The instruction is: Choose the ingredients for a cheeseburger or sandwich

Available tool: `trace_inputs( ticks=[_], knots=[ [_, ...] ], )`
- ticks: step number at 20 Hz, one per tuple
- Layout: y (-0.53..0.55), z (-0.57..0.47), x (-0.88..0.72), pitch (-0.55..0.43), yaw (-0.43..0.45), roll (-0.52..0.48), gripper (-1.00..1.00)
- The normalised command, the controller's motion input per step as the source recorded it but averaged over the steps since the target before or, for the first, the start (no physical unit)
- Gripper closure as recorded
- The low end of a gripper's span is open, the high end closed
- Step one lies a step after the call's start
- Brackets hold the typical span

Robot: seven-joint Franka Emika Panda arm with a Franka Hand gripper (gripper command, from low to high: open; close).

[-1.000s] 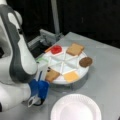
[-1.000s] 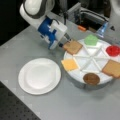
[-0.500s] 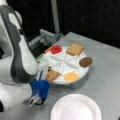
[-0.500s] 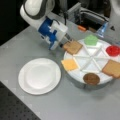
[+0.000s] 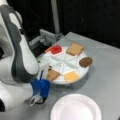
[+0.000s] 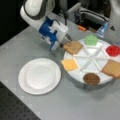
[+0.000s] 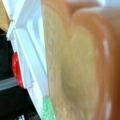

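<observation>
Tan bread square (image 6: pixel 73 47) sat in its tray (image 6: pixel 82 75) slot nearest the worktop's robot-side edge, end effector (image 6: pixel 63 45) right on it; it was open, not gripping. Nothing had shifted lately, and the plate (image 6: pixel 39 76) was bare, so selection hadn't really started.

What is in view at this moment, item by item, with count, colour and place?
bread squares: two, tan-brown; one in the tray compartment at the gripper, filling the wrist view, the other at a front view's right.
lettuce: one, green, tray's top compartment.
tomato: one, red, tray's upper right.
cheese: one, orange, tray's near-left compartment.
patty: one, dark brown, tray's bottom edge.
segmented tray: one, white, round, on the table.
paper plate: one, white, bare, left of the tray.
table: one, grey.
gripper: one, white and blue, at the near bread square's edge.
</observation>
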Motion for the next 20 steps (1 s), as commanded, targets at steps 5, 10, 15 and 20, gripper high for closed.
trace_inputs(
  ticks=[5, 10, 15, 20],
  knots=[
    [-0.05, -0.12, 0.17, -0.062, 0.000, 0.274, 1.00],
    [-0.02, -0.12, 0.15, -0.048, -0.007, 0.260, 1.00],
    [-0.06, -0.11, 0.15, -0.055, -0.005, 0.259, 1.00],
    [-0.10, -0.11, 0.15, -0.058, 0.013, 0.260, 1.00]
  ],
)
